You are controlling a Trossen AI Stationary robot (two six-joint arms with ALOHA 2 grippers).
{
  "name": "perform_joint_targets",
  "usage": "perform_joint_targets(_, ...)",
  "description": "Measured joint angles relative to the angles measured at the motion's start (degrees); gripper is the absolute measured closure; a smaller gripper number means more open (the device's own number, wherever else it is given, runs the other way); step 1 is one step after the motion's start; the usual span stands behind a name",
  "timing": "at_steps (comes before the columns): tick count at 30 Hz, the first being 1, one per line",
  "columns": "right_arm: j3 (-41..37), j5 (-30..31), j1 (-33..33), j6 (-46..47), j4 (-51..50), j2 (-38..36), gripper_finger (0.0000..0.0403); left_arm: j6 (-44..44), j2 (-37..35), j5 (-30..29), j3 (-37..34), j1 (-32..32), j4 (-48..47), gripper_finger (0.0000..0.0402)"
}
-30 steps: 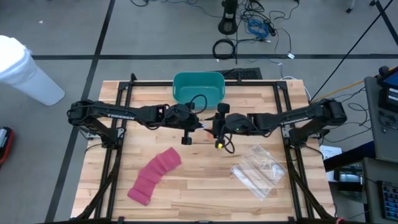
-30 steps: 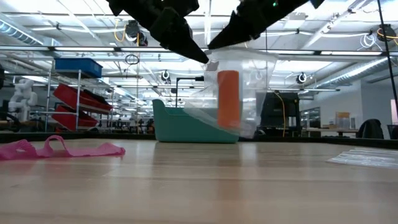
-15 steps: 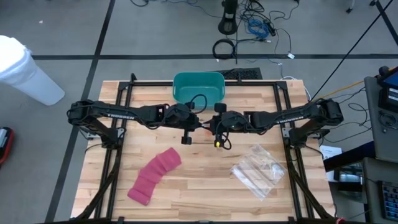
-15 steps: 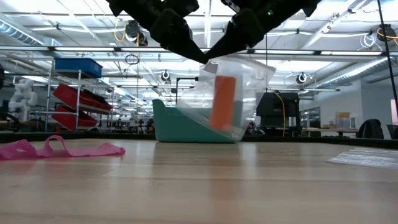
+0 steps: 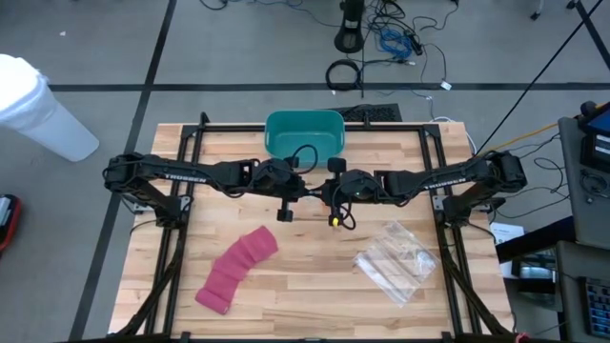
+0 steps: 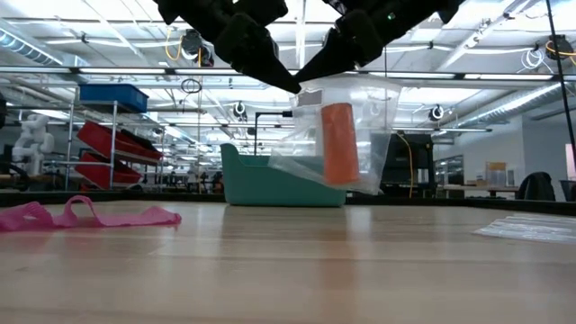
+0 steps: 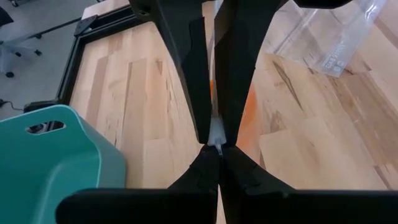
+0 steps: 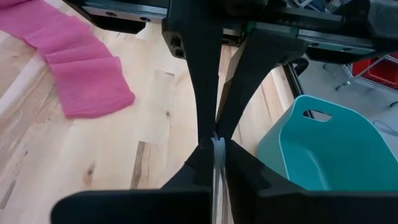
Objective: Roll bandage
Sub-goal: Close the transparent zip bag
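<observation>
Two grippers: left gripper [image 5: 310, 195], right gripper [image 5: 323, 195]; two clear bags: held bag [image 6: 337, 135], empty bag [image 5: 396, 259]; one orange roll [image 6: 339, 143]; one pink bandage [image 5: 236, 269]; one teal bin [image 5: 304, 134]

The desk [image 5: 315, 276] is a pale wooden top of butcher-block strips, edged by a black metal frame [image 5: 191, 152]. A teal tub [image 5: 303, 135] sits at the far edge, about in the middle. Toward the near left a pink bandage [image 5: 236, 269] lies unrolled in a loose, crumpled strip running diagonally, one end toward the desk's middle and the other toward the near left corner. On the near right lies a flat clear plastic bag [image 5: 396, 260], well apart from the bandage. The wood between them is bare.
</observation>
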Motion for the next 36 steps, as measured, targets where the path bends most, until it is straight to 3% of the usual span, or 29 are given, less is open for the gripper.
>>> perform_joint_targets(15,0.1,5.0,1.0,3.8,-7.1,-2.4,0.0401,0.0,0.0,-1.2,0.0,0.1,-0.8,0.0401)
perform_joint_targets(36,0.0,11.9,6.5,17.6,-32.7,-11.7,0.0402,0.0,0.0,-1.4,0.0,0.1,-2.4,0.0401)
